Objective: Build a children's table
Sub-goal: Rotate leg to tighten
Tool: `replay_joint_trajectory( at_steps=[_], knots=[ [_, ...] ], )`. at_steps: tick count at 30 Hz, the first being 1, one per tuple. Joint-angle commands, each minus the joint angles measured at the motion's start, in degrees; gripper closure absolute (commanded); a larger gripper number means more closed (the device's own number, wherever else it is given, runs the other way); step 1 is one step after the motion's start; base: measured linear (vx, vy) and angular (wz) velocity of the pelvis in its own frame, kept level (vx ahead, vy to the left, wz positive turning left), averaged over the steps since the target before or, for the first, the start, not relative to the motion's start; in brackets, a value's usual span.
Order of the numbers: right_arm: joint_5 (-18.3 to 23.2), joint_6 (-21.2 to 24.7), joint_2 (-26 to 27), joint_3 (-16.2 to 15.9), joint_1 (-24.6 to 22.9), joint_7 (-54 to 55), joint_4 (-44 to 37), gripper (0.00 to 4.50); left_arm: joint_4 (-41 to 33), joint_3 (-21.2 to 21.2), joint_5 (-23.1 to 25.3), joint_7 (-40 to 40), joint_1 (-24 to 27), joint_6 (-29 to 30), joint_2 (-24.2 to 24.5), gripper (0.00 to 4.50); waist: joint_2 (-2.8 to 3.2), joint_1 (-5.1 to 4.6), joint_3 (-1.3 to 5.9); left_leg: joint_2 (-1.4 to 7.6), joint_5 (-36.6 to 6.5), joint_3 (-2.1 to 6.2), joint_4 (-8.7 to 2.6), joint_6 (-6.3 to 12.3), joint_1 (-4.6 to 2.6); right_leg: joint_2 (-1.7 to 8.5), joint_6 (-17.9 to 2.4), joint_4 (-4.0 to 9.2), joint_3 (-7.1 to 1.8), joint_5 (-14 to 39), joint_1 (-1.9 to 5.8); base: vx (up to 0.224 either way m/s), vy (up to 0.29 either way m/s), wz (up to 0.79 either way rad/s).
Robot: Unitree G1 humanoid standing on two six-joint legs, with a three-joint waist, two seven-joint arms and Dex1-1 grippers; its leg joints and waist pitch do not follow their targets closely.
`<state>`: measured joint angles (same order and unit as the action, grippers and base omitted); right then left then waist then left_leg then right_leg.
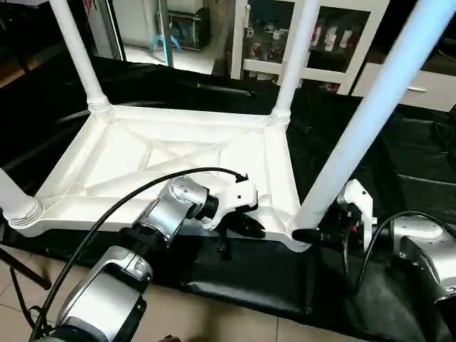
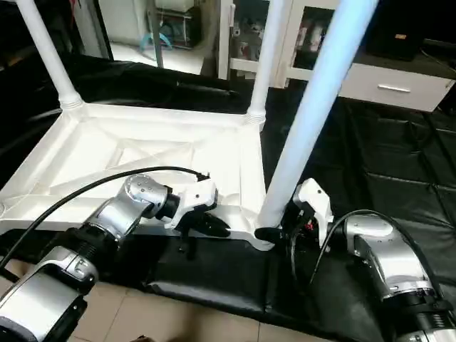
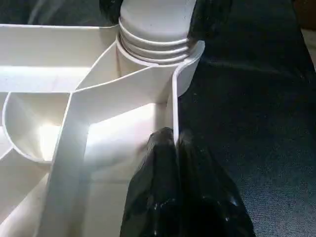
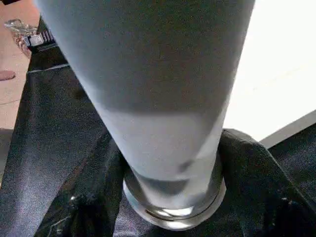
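The white tabletop (image 1: pixel 178 153) lies upside down on a black mat, its X-braced ribs facing up. Legs stand in the far left (image 1: pixel 78 57), far right (image 1: pixel 296 57) and near left (image 1: pixel 11 196) corner sockets. A fourth leg (image 1: pixel 363 121) rises tilted from the near right corner. My right gripper (image 1: pixel 313 235) is shut around that leg's base (image 4: pixel 158 98), just above the socket ring (image 4: pixel 173 212). My left gripper (image 1: pixel 246 226) is shut on the tabletop's near rim (image 3: pixel 174 113), one black finger (image 3: pixel 158 182) on each side of the wall, close to the threaded leg end (image 3: pixel 158 29).
The black mat (image 1: pixel 399 157) covers the work surface and hangs over the front edge above the tiled floor (image 1: pixel 199 313). A white cabinet with glass doors (image 1: pixel 335 35) and a drawer unit (image 1: pixel 427 85) stand behind. A black cable (image 1: pixel 107 214) arcs over my left forearm.
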<state>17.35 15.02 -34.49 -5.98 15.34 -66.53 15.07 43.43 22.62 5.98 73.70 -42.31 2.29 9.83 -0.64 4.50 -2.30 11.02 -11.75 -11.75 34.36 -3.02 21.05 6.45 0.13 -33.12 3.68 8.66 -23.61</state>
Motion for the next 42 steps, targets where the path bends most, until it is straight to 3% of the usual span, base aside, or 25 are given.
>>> replay_joint_trajectory(
  at_steps=[1, 6, 9, 10, 12, 14, 16, 18, 19, 21, 22, 26, 27, 28, 32, 35, 37, 39, 41, 42],
  knots=[
    [-0.6, -0.5, -0.5, -1.3, -0.3, -2.2, 0.8, 2.0, -0.7, 2.3, 1.0, 1.7, 1.0, 0.6, -0.3, 4.5, -0.87, -0.14, 3.54, 2.53, -8.4, 0.8, -4.09, 6.14, -0.75, 2.29, -15.6, 2.65, -1.86, 9.0, 2.97, 0.0, 0.0, 0.0],
    [-0.6, -1.0, 0.0, -0.9, -0.5, -1.7, 1.6, 2.03, -0.7, 2.5, 1.0, 1.5, 1.1, 0.8, -0.5, 4.5, -0.93, 0.0, 3.54, 2.54, -8.5, 0.8, -4.08, 6.12, -0.79, 2.25, -15.5, 2.67, -1.85, 9.3, 2.95, 0.0, 0.0, 0.0],
    [1.2, 1.5, 2.7, 1.8, 0.2, 2.6, 3.2, 2.03, 0.0, 2.0, 1.0, -0.1, 0.8, 1.8, -1.1, 4.5, -0.77, -0.01, 3.55, 2.54, -8.5, 0.79, -4.1, 6.04, -0.76, 2.23, -15.6, 2.66, -1.87, 9.2, 2.92, 0.0, 0.0, 0.0],
    [0.7, 2.3, 5.1, 3.5, 1.0, 8.4, 5.9, 2.03, 2.0, 0.4, 1.0, -4.8, -0.4, 3.9, -2.7, 4.5, -0.86, -0.27, 3.33, 2.44, -9.9, 0.68, -4.21, 5.37, -0.73, 2.1, -15.3, 2.93, -1.85, 11.2, 2.67, 0.0, 0.0, 0.0],
    [-0.3, 2.0, 5.9, 3.7, 1.1, 10.9, 6.9, 2.05, 3.3, -0.5, 1.2, -7.7, -1.1, 4.4, -3.5, 4.5, -0.97, -0.66, 3.06, 2.3, -13.8, 0.96, -4.55, 3.3, -0.91, 2.22, -13.8, 3.67, -1.68, 17.2, 2.6, 0.0, 0.0, 0.0],
    [-2.7, 2.8, 8.6, 3.5, 1.5, 17.8, 8.3, 2.07, 6.9, -2.5, 1.5, -15.4, -3.4, 6.3, -5.6, 4.5, -1.0, -1.58, 2.78, 2.03, -18.1, 1.22, -4.8, 1.26, -1.11, 2.14, -11.0, 4.62, -1.54, 24.3, 2.28, -0.027, 0.006, -0.01],
    [-2.8, 2.8, 8.8, 3.5, 1.5, 18.2, 8.3, 2.07, 7.1, -2.6, 1.5, -15.7, -3.6, 6.5, -5.7, 4.5, -1.21, -2.06, 2.81, 1.99, -19.6, 1.64, -5.04, 0.66, -0.96, 2.31, -9.1, 5.01, -1.35, 27.4, 2.57, 0.0, 0.0, 0.0],
    [-6.6, 4.1, 14.3, 2.5, 3.0, 29.2, 9.4, 2.07, 11.5, -5.3, 1.3, -26.5, -6.7, 10.3, -9.1, 4.5, -1.17, -2.54, 2.88, 1.87, -19.0, 1.53, -4.93, 0.6, -1.02, 2.18, -8.9, 5.07, -1.52, 26.5, 2.14, 0.0, 0.0, 0.0],
    [-8.8, 4.0, 17.2, 2.0, 4.3, 35.3, 10.7, 2.07, 13.3, -6.2, 1.4, -31.4, -8.0, 11.2, -10.5, 4.5, -0.75, -3.11, 2.92, 1.76, -19.0, 1.68, -4.98, 0.0, -0.81, 2.07, -8.9, 4.88, -1.46, 26.5, 2.04, 0.0, 0.0, 0.0],
    [-10.6, 3.8, 19.5, 1.6, 5.6, 40.2, 12.2, 2.08, 14.6, -6.9, 1.4, -35.6, -9.1, 11.4, -11.6, 4.5, -1.04, -4.04, 2.93, 1.53, -20.0, 2.08, -5.08, -1.16, -0.55, 1.99, -7.3, 5.13, -1.02, 29.2, 2.29, 0.0, 0.0, 0.0],
    [-11.7, 3.6, 20.9, 1.4, 6.4, 43.2, 13.1, 2.13, 15.4, -7.3, 1.5, -38.0, -9.6, 11.4, -12.2, 4.5, -1.0, -4.32, 2.94, 1.45, -20.6, 2.15, -5.07, -0.7, -0.67, 2.08, -6.6, 5.59, -0.96, 30.2, 2.27, 0.0, 0.0, 0.0],
    [-15.9, -1.1, 26.9, 0.1, 9.6, 53.4, 18.8, 2.28, 17.8, -9.8, 1.2, -47.0, -11.7, 9.1, -14.4, 4.5, -1.03, -5.09, 3.25, 1.46, -19.7, 1.98, -4.92, 0.19, -0.55, 1.92, -8.2, 5.32, -1.12, 25.6, 2.03, 0.0, 0.0, 0.0],
    [-15.4, -2.4, 29.1, 0.3, 10.4, 55.0, 20.3, 2.3, 18.4, -10.5, 1.0, -48.6, -12.4, 8.5, -14.9, 4.5, -1.38, -5.26, 3.32, 1.34, -18.8, 1.91, -4.89, 0.62, -0.47, 1.93, -9.0, 5.14, -1.12, 24.3, 2.13, 0.0, 0.0, 0.0],
    [-15.4, -2.4, 29.1, 0.3, 10.4, 55.0, 20.3, 2.31, 18.4, -10.5, 1.0, -48.6, -12.4, 8.5, -14.9, 4.5, -1.14, -5.27, 3.14, 1.4, -19.2, 1.8, -4.91, 1.19, -0.63, 1.89, -9.4, 5.32, -1.14, 24.1, 2.01, 0.0, 0.0, 0.0],
    [-15.0, -3.7, 30.3, 2.1, 10.8, 56.4, 20.3, 2.32, 19.9, -10.8, 1.3, -49.0, -13.2, 8.1, -14.8, 4.5, -1.18, -5.28, 3.21, 1.61, -17.9, 1.7, -5.03, 2.22, -0.43, 1.87, -10.4, 4.82, -1.31, 20.2, 2.35, 0.0, 0.0, 0.0],
    [-14.2, -5.8, 30.8, 3.4, 10.8, 55.5, 19.8, 2.33, 20.6, -10.9, 1.2, -49.1, -13.4, 7.9, -14.5, 4.5, -1.13, -5.15, 3.21, 1.7, -17.1, 1.52, -4.97, 2.73, -0.52, 1.92, -11.4, 4.65, -1.44, 18.1, 2.35, 0.0, 0.0, 0.0],
    [-10.1, -6.2, 30.9, 4.7, 8.7, 48.9, 15.6, 2.33, 21.4, -10.9, 1.4, -49.1, -13.3, 6.7, -14.1, 4.5, -1.03, -5.05, 3.28, 1.79, -17.0, 1.48, -4.95, 3.09, -0.58, 1.94, -11.7, 4.58, -1.48, 17.1, 2.43, 0.0, 0.0, 0.0],
    [-8.2, -6.1, 30.7, 6.0, 7.5, 48.2, 13.1, 1.82, 21.4, -10.8, 1.5, -48.5, -13.2, 6.4, -13.9, 4.5, -1.15, -4.81, 3.23, 1.86, -16.8, 1.4, -4.94, 3.81, -0.6, 2.05, -11.8, 4.58, -1.53, 17.1, 2.47, 0.0, 0.0, 0.0],
    [-7.1, -6.0, 30.1, 6.8, 6.7, 48.2, 11.5, 1.76, 21.4, -10.6, 1.7, -47.7, -13.1, 5.8, -13.7, 4.5, -1.09, -4.66, 3.21, 1.84, -16.4, 1.4, -4.96, 3.98, -0.51, 1.98, -11.6, 4.58, -1.51, 17.3, 2.48, 0.0, 0.0, 0.0],
    [-6.2, -5.8, 29.0, 7.3, 5.7, 47.6, 9.7, 1.71, 21.3, -10.4, 1.7, -46.5, -12.8, 5.4, -13.5, 4.5, -1.15, -4.95, 3.21, 1.82, -16.4, 1.71, -5.18, 4.2, 0.22, 2.05, -10.7, 4.42, -1.4, 18.1, 3.04, 0.0, 0.0, 0.0]
  ],
)
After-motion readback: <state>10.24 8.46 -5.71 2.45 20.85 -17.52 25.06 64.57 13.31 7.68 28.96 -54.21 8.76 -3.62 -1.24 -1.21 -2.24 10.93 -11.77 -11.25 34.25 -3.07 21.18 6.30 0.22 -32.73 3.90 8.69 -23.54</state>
